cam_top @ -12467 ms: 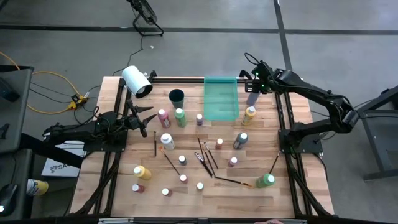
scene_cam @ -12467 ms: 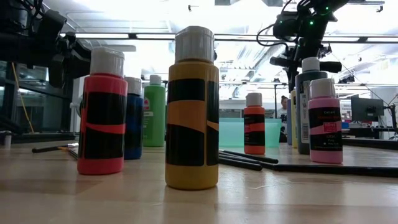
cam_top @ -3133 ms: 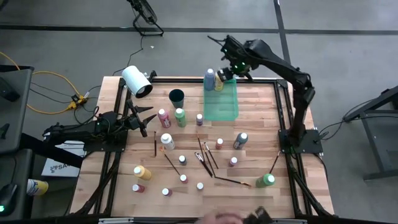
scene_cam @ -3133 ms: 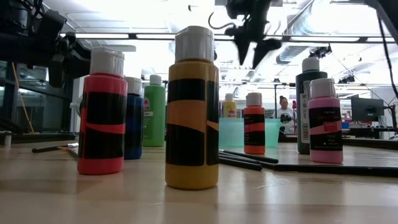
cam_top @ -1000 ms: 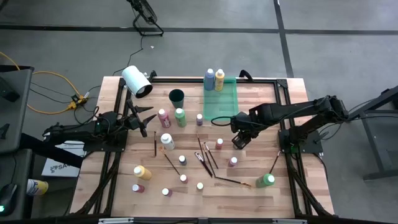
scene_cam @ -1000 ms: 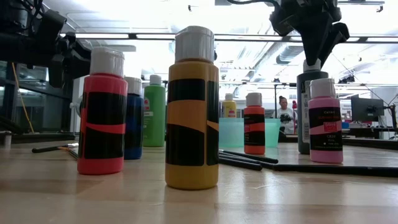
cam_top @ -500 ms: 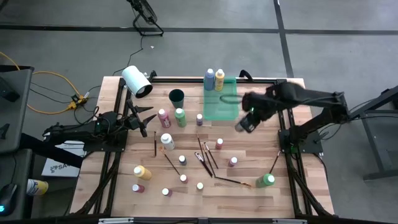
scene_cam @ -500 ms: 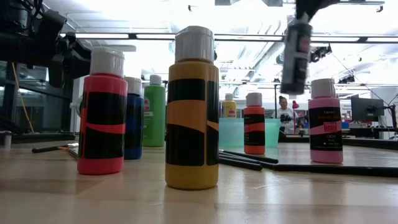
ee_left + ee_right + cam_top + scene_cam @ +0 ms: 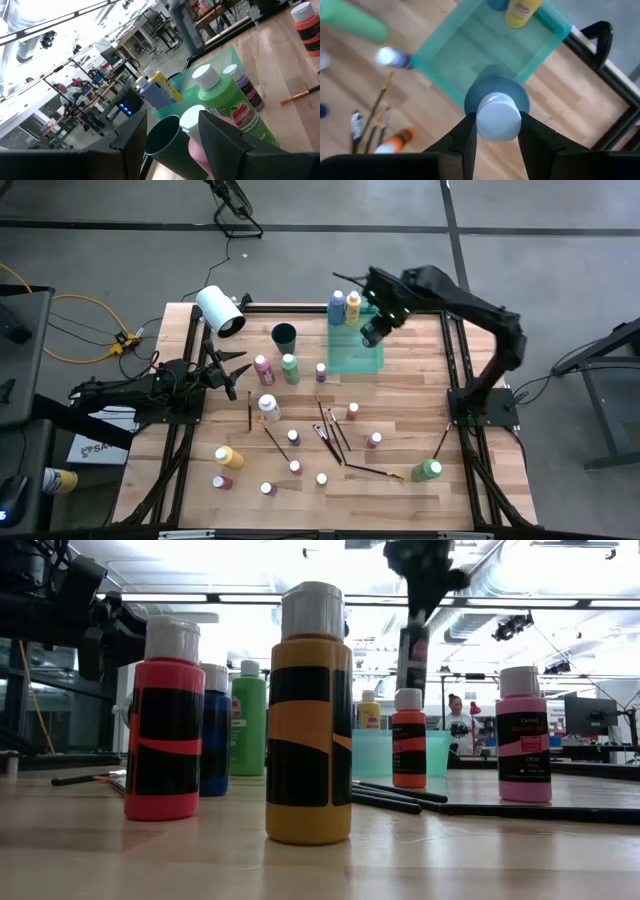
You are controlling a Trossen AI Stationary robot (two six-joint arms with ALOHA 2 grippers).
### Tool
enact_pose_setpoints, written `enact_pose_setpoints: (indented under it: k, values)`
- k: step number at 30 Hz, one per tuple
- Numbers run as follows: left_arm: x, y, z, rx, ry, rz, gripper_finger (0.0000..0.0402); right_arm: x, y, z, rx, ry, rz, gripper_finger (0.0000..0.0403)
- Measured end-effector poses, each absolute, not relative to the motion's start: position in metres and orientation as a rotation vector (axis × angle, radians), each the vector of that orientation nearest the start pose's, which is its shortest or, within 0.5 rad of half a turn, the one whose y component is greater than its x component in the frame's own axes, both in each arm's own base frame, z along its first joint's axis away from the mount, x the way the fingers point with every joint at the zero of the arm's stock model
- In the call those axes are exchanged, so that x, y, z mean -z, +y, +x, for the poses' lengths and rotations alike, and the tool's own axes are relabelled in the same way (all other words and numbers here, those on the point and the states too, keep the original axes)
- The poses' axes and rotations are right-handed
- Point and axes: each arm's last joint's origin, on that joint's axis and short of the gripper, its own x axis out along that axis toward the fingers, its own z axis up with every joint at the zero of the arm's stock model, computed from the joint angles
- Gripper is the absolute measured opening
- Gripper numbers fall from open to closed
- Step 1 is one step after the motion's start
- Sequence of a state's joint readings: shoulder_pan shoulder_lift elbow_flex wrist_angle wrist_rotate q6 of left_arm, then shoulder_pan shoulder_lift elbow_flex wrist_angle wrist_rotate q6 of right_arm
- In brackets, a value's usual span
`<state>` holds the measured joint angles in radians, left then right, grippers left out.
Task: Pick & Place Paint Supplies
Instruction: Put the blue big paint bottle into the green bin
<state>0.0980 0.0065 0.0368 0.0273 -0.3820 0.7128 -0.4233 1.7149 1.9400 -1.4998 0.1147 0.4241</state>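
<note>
My right gripper (image 9: 376,328) is shut on a dark grey-blue paint bottle (image 9: 371,334) with a white cap, high over the translucent green tray (image 9: 352,352). A blue bottle (image 9: 338,307) and a yellow bottle (image 9: 353,307) stand in the tray's far end. Pink (image 9: 263,368), green (image 9: 289,367), lilac (image 9: 321,372) and other small bottles stand on the wood, and thin brushes (image 9: 330,435) lie among them. My left gripper (image 9: 236,370) waits open at the table's left side, pointing level at the pink and green bottles. My right gripper pinches the bottle's white cap (image 9: 498,117) between its two fingers (image 9: 464,139), one on each side. They come from above, pointing steeply down. The bottle (image 9: 412,656) hangs below them nearly upright, lifted clear, above the tray (image 9: 485,50).
A white roll (image 9: 220,311) lies at the far left corner, with a dark cup (image 9: 284,335) to its right. Near the front stand a yellow bottle (image 9: 228,457), a red one (image 9: 220,481) and a green one (image 9: 428,470). People show in the room beyond.
My right gripper has lifted the dark grey-blue bottle off the wood near the table's middle. It has carried it up and toward the far edge, over the green tray. The bottle now hangs clear in the air. The left arm has kept still.
</note>
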Motion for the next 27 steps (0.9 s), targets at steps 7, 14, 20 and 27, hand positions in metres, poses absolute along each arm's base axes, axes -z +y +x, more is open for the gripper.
enact_pose_setpoints:
  k: [7,14,20,27]
  values:
    - [-0.178,0.020,0.092,-0.479,0.116,0.690,0.0173,-0.352,-0.196,0.296,0.775,1.230,0.590,0.0112]
    - [-0.178,0.020,0.092,-0.479,0.116,0.690,0.0173,-0.326,-0.236,0.297,0.818,1.206,0.714,0.0112]
    - [-0.178,0.020,0.092,-0.480,0.115,0.690,0.0173,-0.311,-0.256,0.298,0.829,1.200,0.735,0.0112]
    - [-0.178,0.020,0.092,-0.479,0.116,0.690,0.0173,-0.298,-0.273,0.301,0.766,1.201,0.666,0.0112]
